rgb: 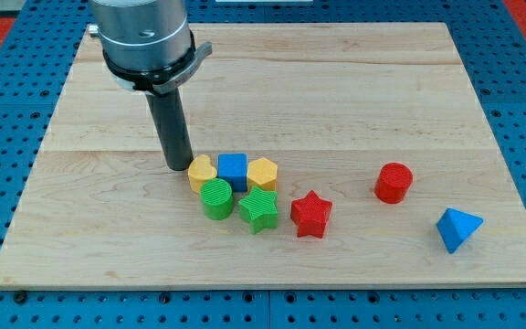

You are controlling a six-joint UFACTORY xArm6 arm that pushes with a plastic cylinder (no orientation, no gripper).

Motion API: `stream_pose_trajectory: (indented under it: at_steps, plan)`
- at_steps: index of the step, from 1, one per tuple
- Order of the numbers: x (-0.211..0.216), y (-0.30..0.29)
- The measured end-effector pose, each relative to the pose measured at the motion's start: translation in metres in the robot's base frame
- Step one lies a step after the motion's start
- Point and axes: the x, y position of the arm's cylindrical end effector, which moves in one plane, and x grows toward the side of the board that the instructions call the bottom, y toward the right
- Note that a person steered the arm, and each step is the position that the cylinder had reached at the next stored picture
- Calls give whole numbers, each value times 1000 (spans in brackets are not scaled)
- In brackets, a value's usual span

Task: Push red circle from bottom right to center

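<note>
**Right now: red circle sits right of the cluster, tip far off to the left**

Upright on its flat end, the red circle (394, 182) is a short cylinder with its axis vertical and its round top facing up; being round, it points no particular way. It stands alone on the right part of the table (336, 82), toward the near edge. Nearer and further right lies the blue triangle (457, 228), apart from it. To its left, the red star (311, 215) sits near, not touching. Further left is a tight cluster: green star (259, 210), green circle (215, 198), yellow hexagon (263, 173), blue cube (233, 169) and a yellow heart-like block (202, 172). My tip (180, 167) rests just left of that yellow block, well apart from the red circle. This tool is a plain rod with no jaws to open or close.
</note>
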Motion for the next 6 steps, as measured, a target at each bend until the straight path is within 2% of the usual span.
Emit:
stream_pose_trajectory:
  at_steps: [1,2,3,4,5,6]
  plan:
    - [-57,74]
    - [-50,212]
    - [-3,312]
    - [46,306]
    - [48,248]
    - [18,176]
